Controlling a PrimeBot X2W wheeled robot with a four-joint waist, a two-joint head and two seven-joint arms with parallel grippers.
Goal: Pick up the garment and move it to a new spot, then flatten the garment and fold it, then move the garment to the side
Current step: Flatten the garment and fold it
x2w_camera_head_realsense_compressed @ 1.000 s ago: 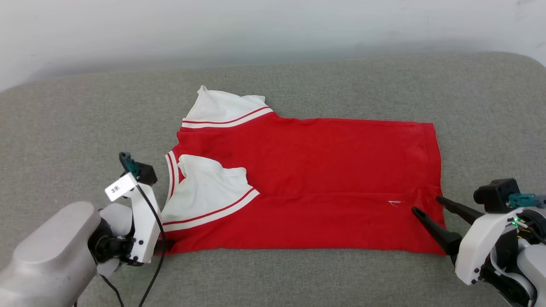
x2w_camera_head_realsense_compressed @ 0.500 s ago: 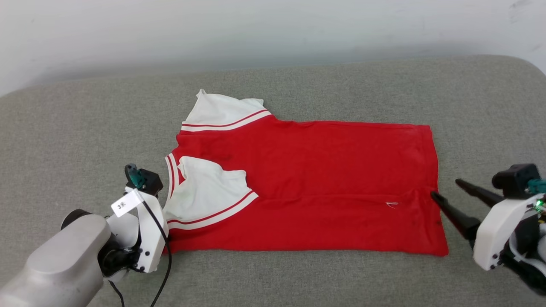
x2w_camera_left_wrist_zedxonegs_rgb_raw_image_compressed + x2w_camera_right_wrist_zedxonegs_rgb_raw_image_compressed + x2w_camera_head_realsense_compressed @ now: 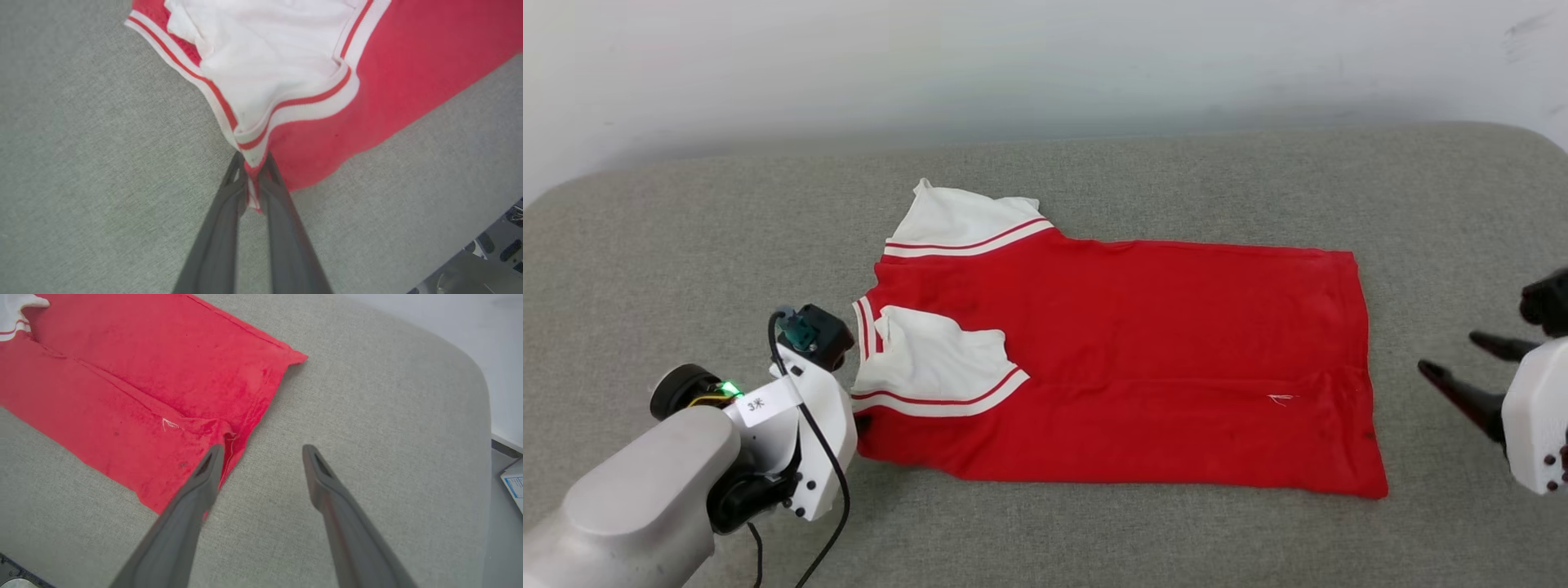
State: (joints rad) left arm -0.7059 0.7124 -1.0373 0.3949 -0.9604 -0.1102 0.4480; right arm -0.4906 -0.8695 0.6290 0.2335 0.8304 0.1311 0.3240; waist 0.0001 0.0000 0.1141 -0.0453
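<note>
Left end effector [image 3: 252,160] pinches garment [image 3: 1160,359], long axis left-right, sleeved end leftward

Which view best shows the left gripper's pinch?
Left wrist view: the left gripper is shut on the garment at its striped corner. Head view: its wrist hides the pinch. Right wrist view: the far hem.

Red garment [image 3: 1160,367] on grey cushion [image 3: 686,229]

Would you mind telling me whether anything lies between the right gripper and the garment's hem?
Nothing visible does: just bare grey cushion separates the open right gripper from the hem of the garment.
</note>
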